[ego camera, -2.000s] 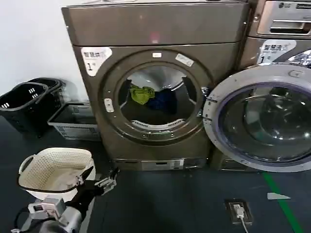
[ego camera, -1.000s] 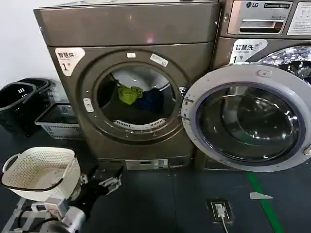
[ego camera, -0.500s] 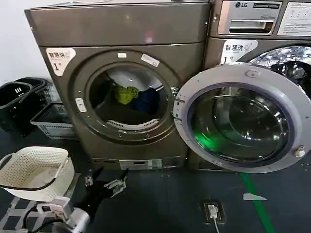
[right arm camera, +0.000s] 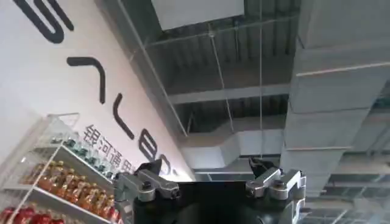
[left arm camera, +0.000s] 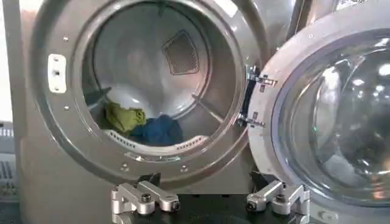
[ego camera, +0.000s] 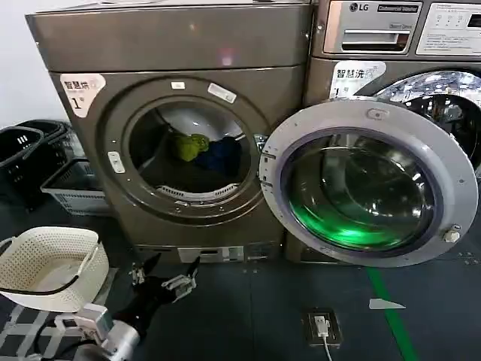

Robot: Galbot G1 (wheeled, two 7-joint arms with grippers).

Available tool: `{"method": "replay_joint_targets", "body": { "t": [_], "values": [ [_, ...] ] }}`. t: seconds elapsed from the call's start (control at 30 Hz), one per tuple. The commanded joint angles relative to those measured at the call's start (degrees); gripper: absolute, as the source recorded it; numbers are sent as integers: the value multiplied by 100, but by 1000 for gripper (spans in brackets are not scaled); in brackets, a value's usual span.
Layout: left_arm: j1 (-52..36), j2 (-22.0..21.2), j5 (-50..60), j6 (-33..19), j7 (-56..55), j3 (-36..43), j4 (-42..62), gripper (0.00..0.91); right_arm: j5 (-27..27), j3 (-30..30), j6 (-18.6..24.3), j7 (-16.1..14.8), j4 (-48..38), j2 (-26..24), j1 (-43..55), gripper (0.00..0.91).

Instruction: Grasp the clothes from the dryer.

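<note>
Lying low in the dryer drum, the clothes sit well ahead of the left gripper, fingers spread wide, empty, low over dark floor. Glass door swung open. Right gripper spread wide, pointing at ceiling. White basket nearby.

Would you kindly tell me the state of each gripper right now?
Left gripper: open, holding nothing, low in front of the dryer.
Right gripper: open, holding nothing, pointing up at the ceiling.
</note>
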Motion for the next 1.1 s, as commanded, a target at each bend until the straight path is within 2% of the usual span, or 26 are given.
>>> {"method": "replay_joint_targets", "body": {
  "t": [0.03, 0.47, 1.1],
  "values": [
    [-2, 24, -7, -102, 17, 5, -10, 907, 53, 59, 5, 16, -7, 12, -52, 907],
    [-83, 48, 56, -137, 15, -3, 63, 907, 111, 241, 8, -39, -14, 45, -202, 907],
    [-113, 12, 375, -182, -315, -98, 220, 907, 103, 159, 29, -91, 18, 50, -65, 907]
  ]
}}
